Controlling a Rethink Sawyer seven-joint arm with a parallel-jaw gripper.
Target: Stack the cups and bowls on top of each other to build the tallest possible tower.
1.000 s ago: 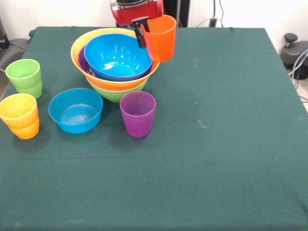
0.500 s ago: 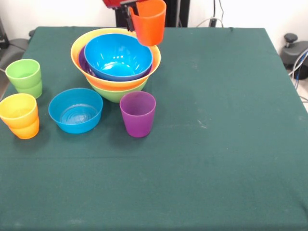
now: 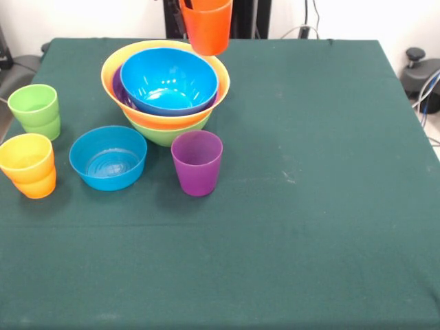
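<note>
- Green cloth (image 3: 309, 227) covers the whole table, with cables and a pale wall at the back.
- At the top edge, dark fingers (image 3: 187, 4) of the gripper (image 3: 199, 4) pinch the rim of an orange cup (image 3: 207, 29); they are closed on it, one tip inside the cup.
- The cup has risen since a second ago: it hung beside the bowls' rim then, and now hangs upright, clear above the back rim of the tower (image 3: 165, 86).
- That lift looks like clearance before setting the cup down into the big blue bowl (image 3: 168, 79) on top.
- Under that bowl: purple, yellow and lime green bowls, nested.
- Loose pieces remain: a purple cup (image 3: 197, 163) just in front of the tower, a smaller blue bowl (image 3: 108, 157), a green cup (image 3: 35, 111), and a yellow cup (image 3: 26, 161).
- Nothing blocks the drop.
</note>
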